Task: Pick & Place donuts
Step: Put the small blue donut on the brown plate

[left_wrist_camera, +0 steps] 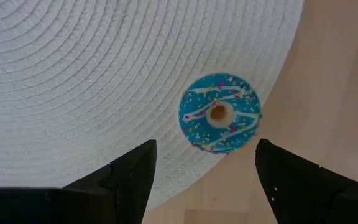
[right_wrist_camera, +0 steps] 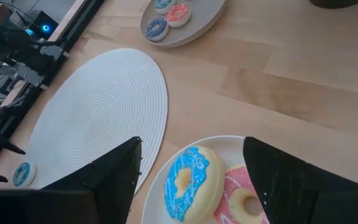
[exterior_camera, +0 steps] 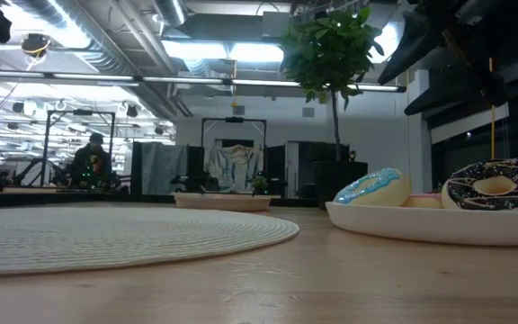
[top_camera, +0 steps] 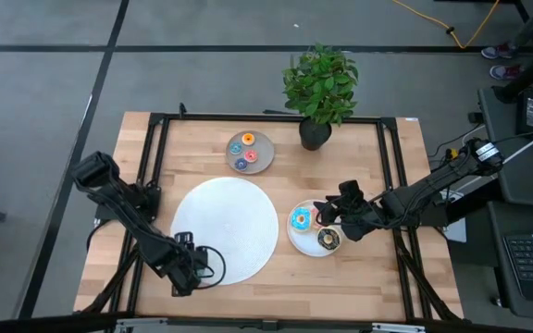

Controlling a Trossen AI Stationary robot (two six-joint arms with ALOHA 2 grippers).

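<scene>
Teal donut point(left_wrist_camera: 220, 113) lies on mat point(top_camera: 225, 229) edge under my left gripper point(left_wrist_camera: 204, 177), jaws apart, empty. Right gripper point(right_wrist_camera: 191, 180), jaws apart, hovers over plate point(right_wrist_camera: 160, 186); blue donut point(right_wrist_camera: 187, 182), pink donut point(right_wrist_camera: 244, 199), brown donut point(top_camera: 328, 240) unmoved.

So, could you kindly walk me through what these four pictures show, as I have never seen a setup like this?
Two dark robot arms work at a wooden table. One picture looks straight down, one looks level across the tabletop, and two come from cameras on the wrists. The left gripper hangs open over a small teal donut at the edge of a large white disc. The right gripper hangs open above a white plate with blue, pink and chocolate-brown donuts. A grey plate carries tiny donuts beside a potted plant. Nothing is held.
</scene>
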